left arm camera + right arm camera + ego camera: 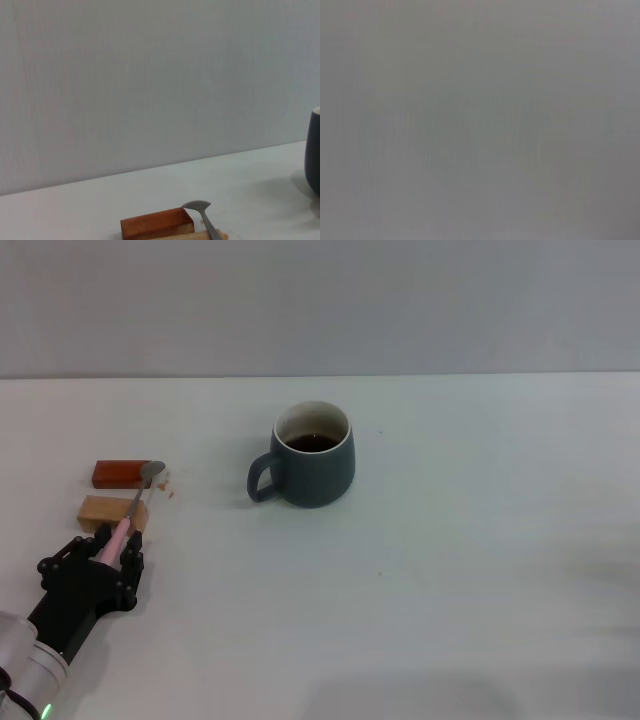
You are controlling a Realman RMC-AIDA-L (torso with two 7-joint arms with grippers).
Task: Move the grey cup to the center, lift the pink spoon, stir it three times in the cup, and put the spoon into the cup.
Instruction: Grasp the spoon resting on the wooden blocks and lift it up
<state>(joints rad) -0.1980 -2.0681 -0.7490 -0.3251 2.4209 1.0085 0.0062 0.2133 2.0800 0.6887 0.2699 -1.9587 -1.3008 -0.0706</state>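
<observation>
While left gripper [118, 537] closes on pink spoon [138, 497], grey cup [305, 455] sits mid-table.

Head view: high, looking forward and down across the white table [450, 570] to the back wall; takes in the grey cup [312, 454] and two blocks. Left wrist view: low, close over the table, facing the wall; shares the red-brown block [156, 223], spoon bowl [198, 205] and cup edge [314, 150] with the head view. Right wrist view: plain grey field, possibly a blank surface up close
</observation>
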